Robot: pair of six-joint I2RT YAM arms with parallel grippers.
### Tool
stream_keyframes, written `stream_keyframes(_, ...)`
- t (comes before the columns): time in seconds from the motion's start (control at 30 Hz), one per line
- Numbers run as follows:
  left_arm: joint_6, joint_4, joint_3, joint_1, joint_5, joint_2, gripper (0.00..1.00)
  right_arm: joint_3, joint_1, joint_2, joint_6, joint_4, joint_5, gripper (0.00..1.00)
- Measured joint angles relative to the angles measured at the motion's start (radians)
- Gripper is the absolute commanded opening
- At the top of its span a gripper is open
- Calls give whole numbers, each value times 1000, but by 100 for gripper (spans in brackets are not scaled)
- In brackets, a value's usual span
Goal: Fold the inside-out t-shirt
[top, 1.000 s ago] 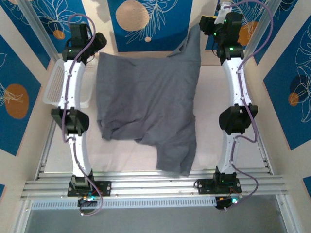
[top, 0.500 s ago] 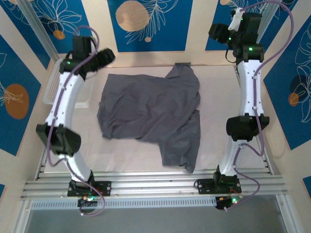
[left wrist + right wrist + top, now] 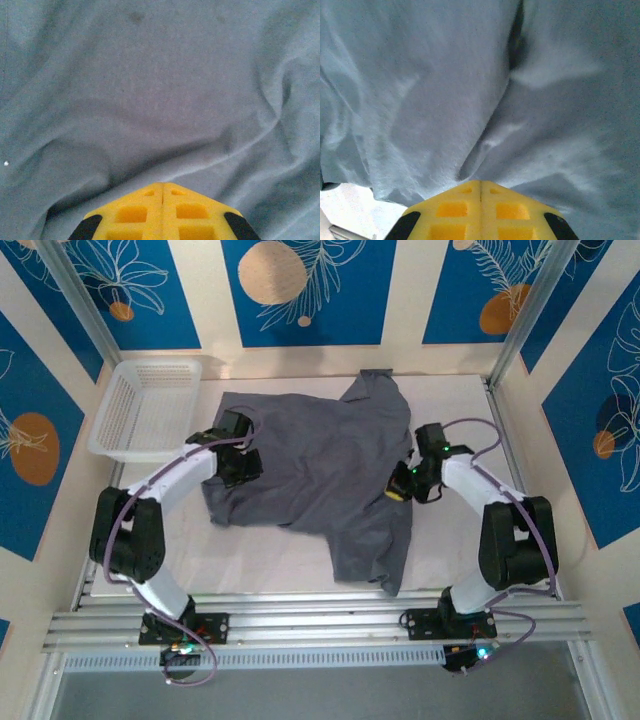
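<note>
The inside-out t-shirt (image 3: 320,460) lies rumpled on the white table, a plain slate-grey cloth with one flap trailing toward the near edge (image 3: 370,550). My left gripper (image 3: 243,468) rests low over the shirt's left edge. Its yellow pads (image 3: 145,212) meet with no cloth between them, and grey folds (image 3: 160,90) spread ahead of the left gripper (image 3: 163,184). My right gripper (image 3: 398,488) sits at the shirt's right edge, just as shut. From its wrist, the right gripper (image 3: 480,181) points at a deep crease (image 3: 485,135) in the cloth.
A white mesh basket (image 3: 140,410) stands at the back left, beside the shirt. Bare table (image 3: 270,560) shows in front of the shirt and on the right (image 3: 470,420). Aluminium rails (image 3: 320,620) run along the near edge, and blue patterned walls close in the sides.
A second ago both grippers held the shirt up at the back. They let it drop flat, then both arms came down onto its left and right edges with jaws shut.
</note>
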Motion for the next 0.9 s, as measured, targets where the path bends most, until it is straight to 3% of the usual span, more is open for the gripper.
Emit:
stream_keyframes(0.2, -52, 10, 32, 0, -53, 138, 0, -17, -25, 99, 181, 119, 42, 0)
stream_keyframes(0.33, -80, 13, 62, 6, -62, 211, 0, -18, -121, 144, 282, 111, 101, 0)
stream_keyframes(0.47, -105, 43, 95, 16, -47, 266, 10, -68, -235, 143, 341, 148, 95, 0)
stream_keyframes(0.73, -85, 77, 203, 35, -13, 340, 30, -32, -358, 162, 282, 156, 78, 0)
stream_keyframes(0.9, -59, 92, 248, 76, 12, 320, 34, 64, -408, 172, 212, 147, 61, 0)
